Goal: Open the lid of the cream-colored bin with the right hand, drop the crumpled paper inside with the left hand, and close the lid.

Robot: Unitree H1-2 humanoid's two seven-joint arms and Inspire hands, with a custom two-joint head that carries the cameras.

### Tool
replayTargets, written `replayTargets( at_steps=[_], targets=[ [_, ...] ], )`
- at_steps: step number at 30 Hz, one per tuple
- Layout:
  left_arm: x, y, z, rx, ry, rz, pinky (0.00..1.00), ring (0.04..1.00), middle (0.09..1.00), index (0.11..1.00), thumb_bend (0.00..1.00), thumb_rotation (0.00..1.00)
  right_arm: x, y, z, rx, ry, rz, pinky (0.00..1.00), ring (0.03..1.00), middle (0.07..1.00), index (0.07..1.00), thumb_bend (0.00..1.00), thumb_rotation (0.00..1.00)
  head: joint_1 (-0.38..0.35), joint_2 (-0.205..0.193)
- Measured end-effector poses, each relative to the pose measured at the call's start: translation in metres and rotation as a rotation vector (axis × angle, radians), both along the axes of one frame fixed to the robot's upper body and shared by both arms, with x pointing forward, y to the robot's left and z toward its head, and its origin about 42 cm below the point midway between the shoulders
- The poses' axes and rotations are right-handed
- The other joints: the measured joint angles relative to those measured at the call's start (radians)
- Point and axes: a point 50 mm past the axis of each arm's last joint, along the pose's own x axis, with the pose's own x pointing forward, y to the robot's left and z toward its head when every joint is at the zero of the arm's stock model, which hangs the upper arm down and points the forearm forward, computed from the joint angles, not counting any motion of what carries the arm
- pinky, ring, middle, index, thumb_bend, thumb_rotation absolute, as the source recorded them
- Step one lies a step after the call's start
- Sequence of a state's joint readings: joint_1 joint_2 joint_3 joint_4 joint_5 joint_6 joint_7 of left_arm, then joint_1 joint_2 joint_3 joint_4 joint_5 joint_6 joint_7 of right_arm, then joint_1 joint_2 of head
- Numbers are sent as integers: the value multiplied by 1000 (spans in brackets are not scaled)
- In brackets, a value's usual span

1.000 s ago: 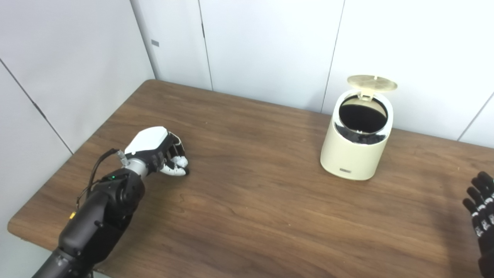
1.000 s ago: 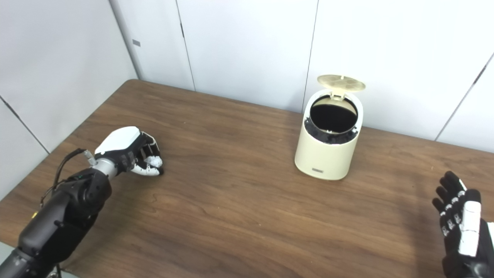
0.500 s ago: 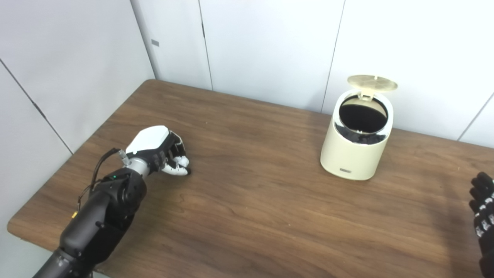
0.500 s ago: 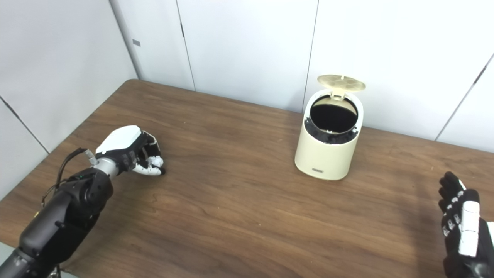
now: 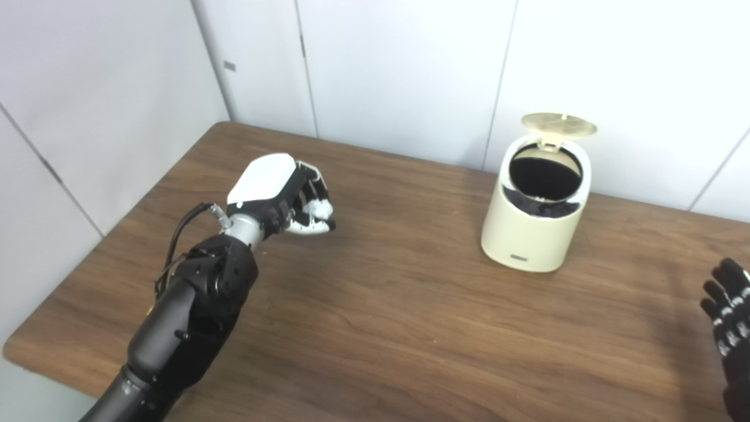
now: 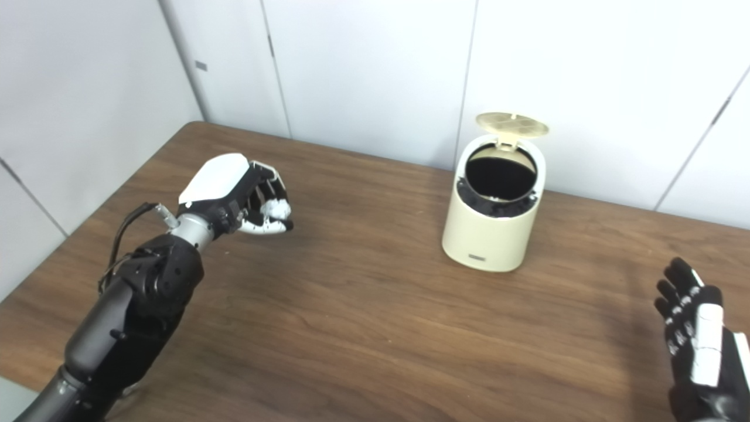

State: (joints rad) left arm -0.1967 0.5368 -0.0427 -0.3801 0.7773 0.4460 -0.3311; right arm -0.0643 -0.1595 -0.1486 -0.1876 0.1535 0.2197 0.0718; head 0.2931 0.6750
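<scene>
Desk [image 5: 410,328]: brown wood grain, its far edge against white wall panels [image 5: 398,70] and its left edge running diagonally toward the near left corner. The middle of the desk, between the two arms, is bare wood.

Cream-colored bin [image 5: 536,228]: stands upright near the far edge, right of centre, with its long axis vertical. Its mouth slopes toward the camera and shows a dark interior. A small label sits low on the front wall. Lid [image 5: 558,123]: raised, hinged at the bin's back rim, with its ribbed underside showing and tilted up above the opening.

Left hand [image 5: 281,196]: over the left part of the desk, well apart from the bin, with bare wood between them. The white back faces up and the fingers are curled in tight around the crumpled paper [image 6: 275,209], which shows only as a white lump between the fingers. The fist points right, toward the bin's side of the desk. It is held clear of the desk.

Right hand [image 6: 694,337]: at the near right corner, well clear of the bin, partly cut by the frame edge. Its black fingers are spread apart and point up and away; it grips nothing.
</scene>
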Motion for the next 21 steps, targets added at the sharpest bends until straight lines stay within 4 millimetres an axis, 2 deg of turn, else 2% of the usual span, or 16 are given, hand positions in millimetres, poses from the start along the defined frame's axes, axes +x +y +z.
replayTargets(
  at_steps=[3, 6, 10, 12, 16, 19, 21],
  targets=[
    [4, -10, 1, -5, -14, -38, 287, 389, 500, 530, 467, 0, 0, -1, -6, 13, 18, 3, 1000, 976, 965, 945, 536, 1000, -25, -6],
    [6, -21, 3, -10, -26, -64, 284, 379, 488, 533, 465, 0, 1, -2, -8, 18, -3, 5, 989, 969, 963, 949, 515, 1000, -46, -11],
    [14, -41, 11, -14, -58, -114, 292, 372, 480, 525, 466, 0, 2, -4, -22, 19, 5, 14, 980, 966, 961, 941, 523, 1000, -71, -15],
    [18, -48, 15, -12, -68, -128, 313, 366, 476, 522, 467, 0, 3, -5, -25, 17, -8, 15, 985, 968, 962, 941, 532, 1000, -92, -25],
    [23, -63, 20, -19, -85, -164, 285, 358, 442, 518, 462, 0, 3, -5, -29, 7, -25, 20, 957, 948, 944, 926, 535, 1000, -121, -37],
    [26, -76, 21, -9, -97, -207, 289, 382, 483, 507, 468, 0, 3, -5, -30, 0, -30, 21, 959, 949, 940, 918, 542, 1000, -127, -43],
    [29, -83, 22, -3, -103, -222, 276, 369, 451, 516, 463, 0, 3, -4, -30, -5, -32, 20, 965, 952, 938, 914, 533, 1000, -137, -48]
  ],
)
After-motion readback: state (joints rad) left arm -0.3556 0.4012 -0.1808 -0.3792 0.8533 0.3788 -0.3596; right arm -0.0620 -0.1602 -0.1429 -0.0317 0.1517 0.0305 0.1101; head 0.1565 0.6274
